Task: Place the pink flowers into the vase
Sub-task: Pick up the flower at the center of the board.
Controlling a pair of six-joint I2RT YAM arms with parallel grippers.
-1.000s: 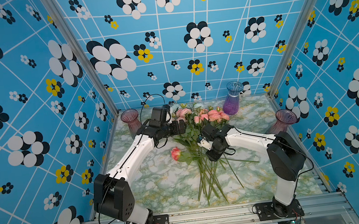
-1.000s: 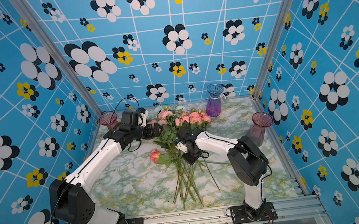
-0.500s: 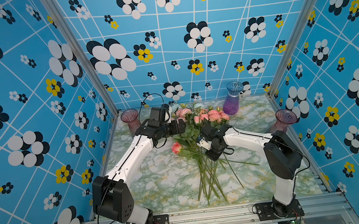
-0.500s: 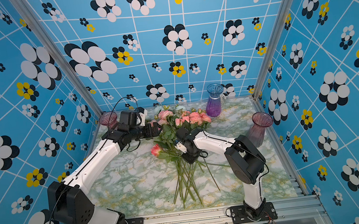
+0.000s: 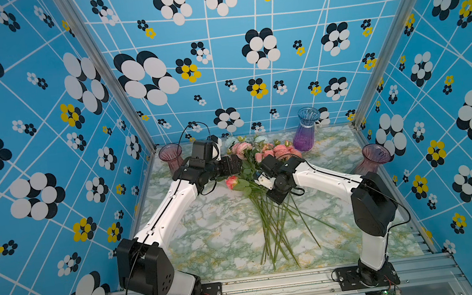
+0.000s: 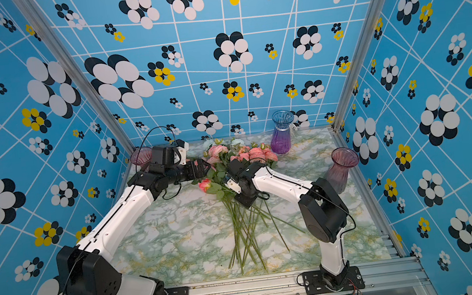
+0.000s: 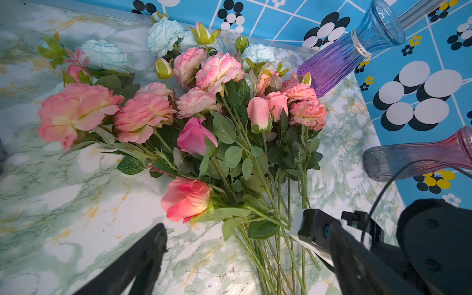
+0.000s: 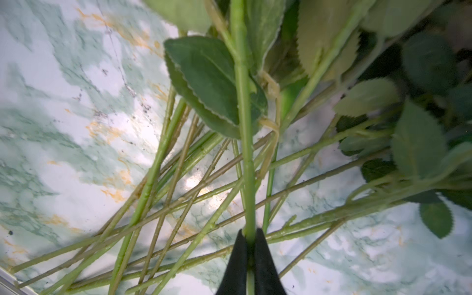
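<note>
We find the right gripper [image 8: 249, 233] clenched on one thin green stem [image 8: 242, 102] of the pink artificial flowers [image 5: 262, 151] heaped on the marble-pattern tabletop [image 5: 209, 237], left gripper [image 5: 238, 166] released alongside; pickup in hand, we judge, next lifting it clear of tangled neighbours toward a blue-purple glass vase [image 5: 306, 133].

Pale blue flowers [image 7: 164, 35] near back wall [image 5: 218, 64]; green-marbled tabletop [image 5: 209, 237].

Desk [image 5: 209, 237]: white top with green marble veining. Centre: pink fabric flowers on long green stems [image 5: 282, 150] heaped, heads to 12 o'clock, stem ends to 6. Pale blue fabric flowers [image 5: 230, 140] at 12. Upright: blue-to-purple ribbed glass vase [image 5: 307, 136] at 1, pink ribbed glass vase [image 5: 171, 159] at 11, smoky pink glass vase [image 5: 372, 162] at 3.
</note>
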